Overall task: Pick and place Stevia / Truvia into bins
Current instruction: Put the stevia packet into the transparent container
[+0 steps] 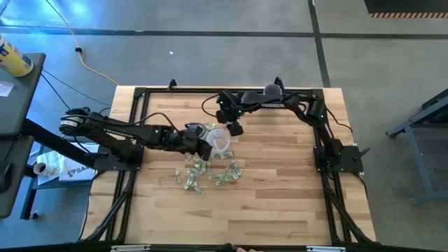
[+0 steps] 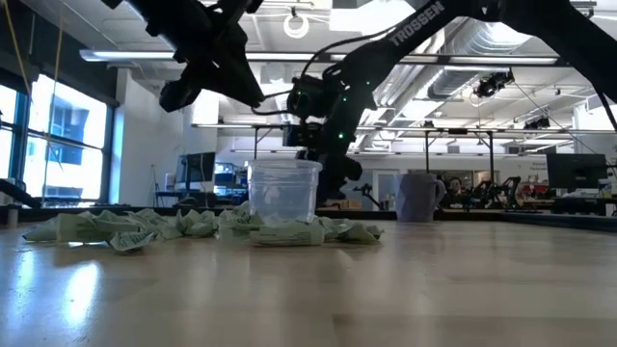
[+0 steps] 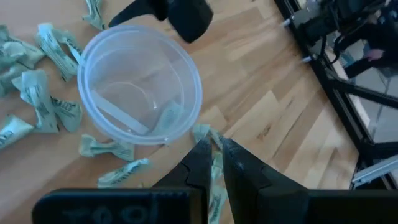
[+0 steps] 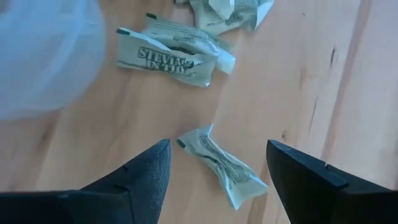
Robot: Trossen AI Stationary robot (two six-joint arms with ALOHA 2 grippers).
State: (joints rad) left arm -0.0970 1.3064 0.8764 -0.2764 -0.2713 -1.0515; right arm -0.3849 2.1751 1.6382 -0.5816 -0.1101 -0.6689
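Two grippers work over the middle of the wooden bench [image 1: 280, 203].

Right gripper [image 4: 214, 165]: jaws apart, holding nothing, poised above a crumpled Stevia packet [image 4: 222, 165] that lies flat on the wood between the two fingers. A second packet [image 4: 174, 59], printed side up, lies just beyond it, and more crumpled ones sit past that. In the high view this gripper [image 1: 234, 128] hangs at the far side of the clear cup [image 1: 219, 141].

Left gripper [image 3: 212, 155]: jaws together, or very nearly so; whether paper is pinched between them cannot be told. The tips are well above the rim of the clear cup [image 3: 140, 84] and the packets lying at its base. In the high view this gripper [image 1: 204, 148] is at the cup's left side.

Clear cup: upright on the bench, with at least one pale green packet visible inside against the wall.

Loose packets [image 1: 210, 173]: a scattered heap on the near side of the cup, spreading to either side in the low view [image 2: 125, 229].

Purple cup [image 2: 418, 197]: upright, well apart, farther back on the bench.
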